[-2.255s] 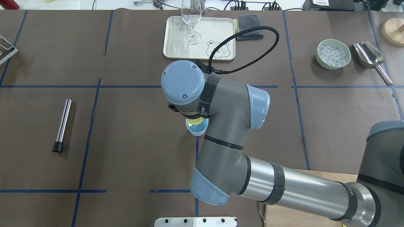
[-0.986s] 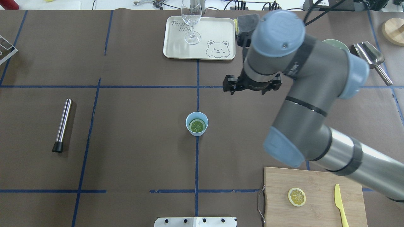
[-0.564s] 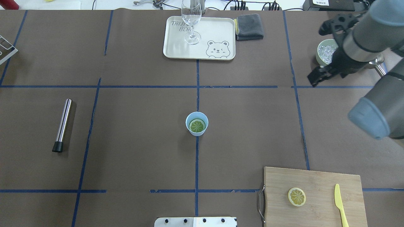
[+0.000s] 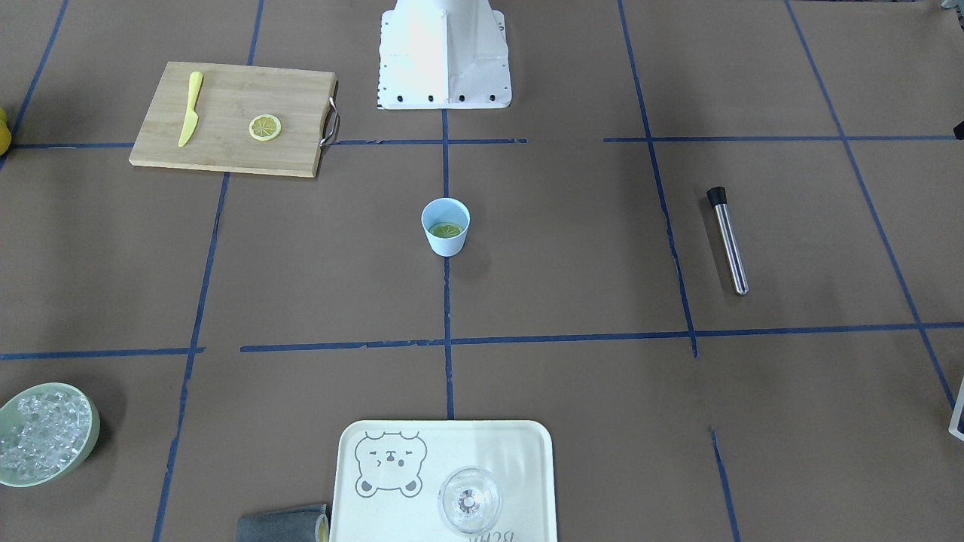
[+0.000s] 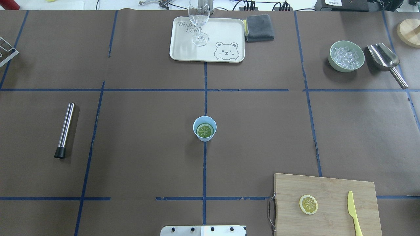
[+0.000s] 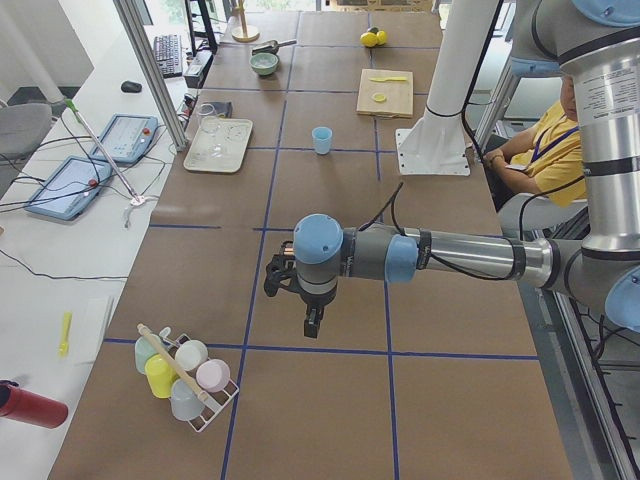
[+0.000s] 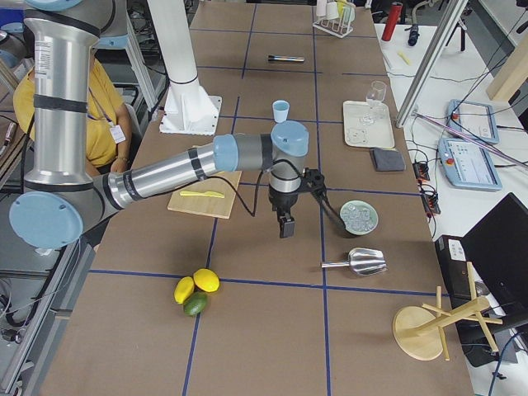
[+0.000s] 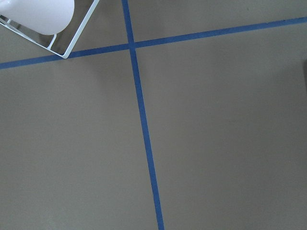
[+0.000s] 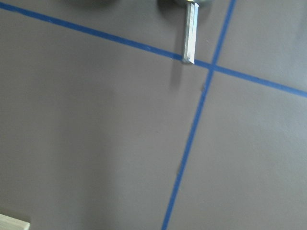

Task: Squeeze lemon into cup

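Observation:
The light-blue cup (image 5: pixel 204 123) stands upright at the table's middle, also seen in the front-facing view (image 4: pixel 446 239). The round lemon piece (image 5: pixel 205 131) lies inside it, cut face up, and shows there in the front-facing view (image 4: pixel 446 229) too. Neither gripper is near the cup. My left gripper (image 6: pixel 311 324) shows only in the exterior left view, far down the table near a cup rack. My right gripper (image 7: pixel 285 224) shows only in the exterior right view, hanging above the table beside the ice bowl. I cannot tell whether either is open or shut.
A second lemon slice (image 5: pixel 308 204) and a yellow knife (image 5: pixel 352 211) lie on the cutting board (image 5: pixel 328 186). A tray (image 5: pixel 226 29) holds a clear glass (image 5: pixel 199 23). There is a bowl of ice (image 5: pixel 332 62), a scoop (image 5: pixel 385 59), a grey cloth (image 5: pixel 259 28) and a muddler (image 5: pixel 65 129).
My right arm has left the cup, swung away to the right and gone out of the overhead view. The lemon piece stays in the cup.

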`<action>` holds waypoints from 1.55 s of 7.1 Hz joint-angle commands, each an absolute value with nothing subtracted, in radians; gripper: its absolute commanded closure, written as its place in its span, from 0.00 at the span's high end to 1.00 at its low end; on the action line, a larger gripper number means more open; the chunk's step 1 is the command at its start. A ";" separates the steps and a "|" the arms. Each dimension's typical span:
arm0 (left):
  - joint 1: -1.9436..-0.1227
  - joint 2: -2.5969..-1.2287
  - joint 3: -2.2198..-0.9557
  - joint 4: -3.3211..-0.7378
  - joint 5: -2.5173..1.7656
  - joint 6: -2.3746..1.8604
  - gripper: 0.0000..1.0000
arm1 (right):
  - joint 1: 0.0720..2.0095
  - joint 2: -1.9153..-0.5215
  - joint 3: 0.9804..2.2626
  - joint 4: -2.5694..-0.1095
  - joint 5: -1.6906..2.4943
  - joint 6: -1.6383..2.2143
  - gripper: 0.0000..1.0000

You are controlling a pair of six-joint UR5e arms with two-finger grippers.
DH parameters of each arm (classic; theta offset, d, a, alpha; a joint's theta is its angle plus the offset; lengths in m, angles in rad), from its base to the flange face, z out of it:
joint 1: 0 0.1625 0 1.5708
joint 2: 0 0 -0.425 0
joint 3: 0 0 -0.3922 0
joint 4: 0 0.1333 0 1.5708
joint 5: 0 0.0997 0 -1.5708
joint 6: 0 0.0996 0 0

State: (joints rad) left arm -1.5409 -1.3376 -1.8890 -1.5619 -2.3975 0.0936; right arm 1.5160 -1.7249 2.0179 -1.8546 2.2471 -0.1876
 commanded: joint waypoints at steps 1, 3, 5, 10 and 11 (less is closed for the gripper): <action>-1.539 -1.339 -1.891 -1.563 -2.396 0.094 1.00 | 1.697 -1.809 1.898 -1.855 2.253 -0.332 1.00; -1.470 -1.391 -1.893 -1.566 -2.384 -0.027 1.00 | 1.730 -1.818 1.888 -1.855 2.253 -0.344 1.00; -1.349 -1.463 -1.894 -1.578 -2.384 -0.177 1.00 | 1.730 -1.828 1.887 -1.855 2.258 -0.347 1.00; -0.989 -1.659 -1.932 -1.675 -2.283 -0.565 1.00 | 1.769 -1.838 1.898 -1.855 2.260 -0.354 1.00; -0.977 -1.717 -1.895 -1.693 -2.287 -0.637 1.00 | 1.770 -1.838 1.898 -1.855 2.258 -0.354 1.00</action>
